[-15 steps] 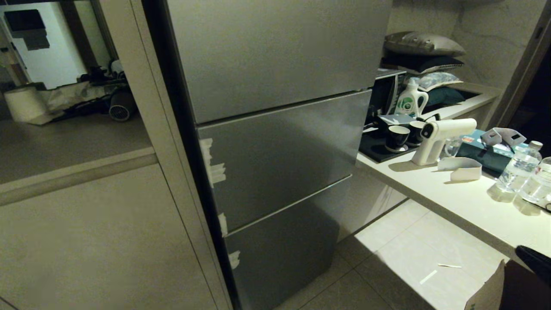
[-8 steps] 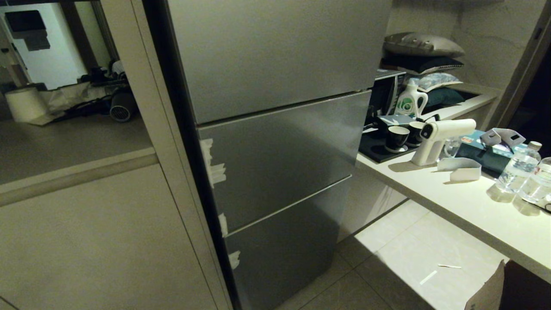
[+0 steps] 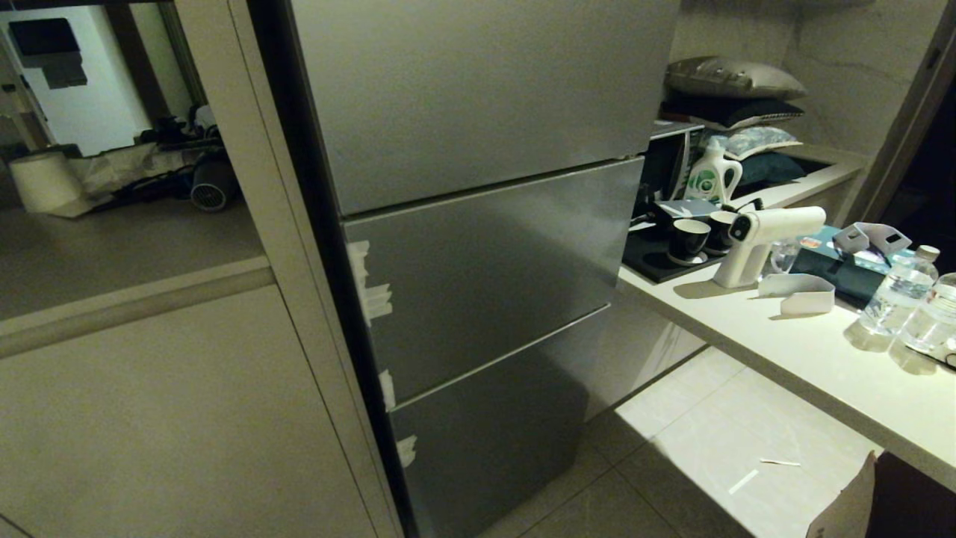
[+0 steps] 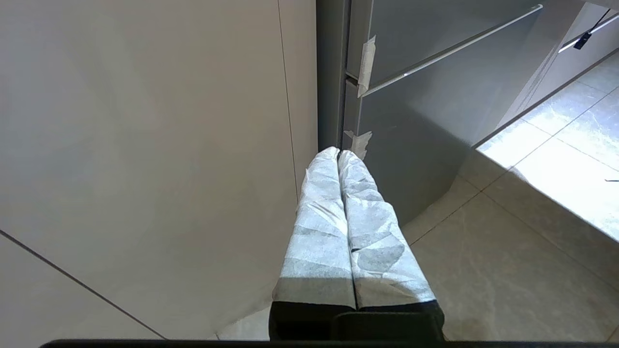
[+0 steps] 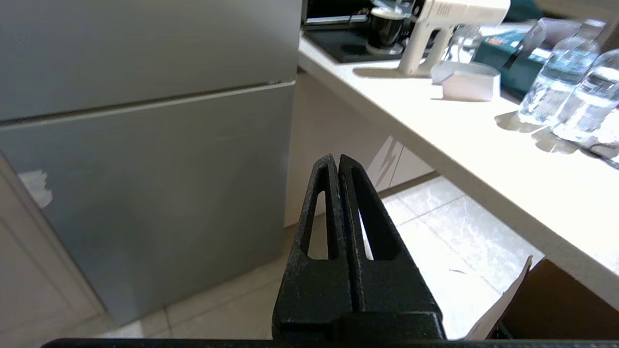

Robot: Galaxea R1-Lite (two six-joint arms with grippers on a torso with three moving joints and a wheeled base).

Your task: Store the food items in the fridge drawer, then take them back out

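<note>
Right tool (image 5: 338, 162) gone from head view (jaws pressed together).

The fridge (image 3: 478, 246) filled the centre of the head view, its three door panels stacked one above another, all shut. Tape scraps (image 3: 371, 284) sat along the panels' left edge. A cabinet wall (image 3: 149, 418) took the lower left of the frame. At the right ran a counter (image 3: 821, 359), carrying cups (image 3: 688, 239) toward the back, a spray gun (image 3: 769, 235) beside them and water bottles (image 3: 900, 291) at the far right edge. Pillows (image 3: 736, 93) were piled in the upper right, behind the counter. Tiled floor (image 3: 694, 448) lay at lower right, below the counter.
</note>
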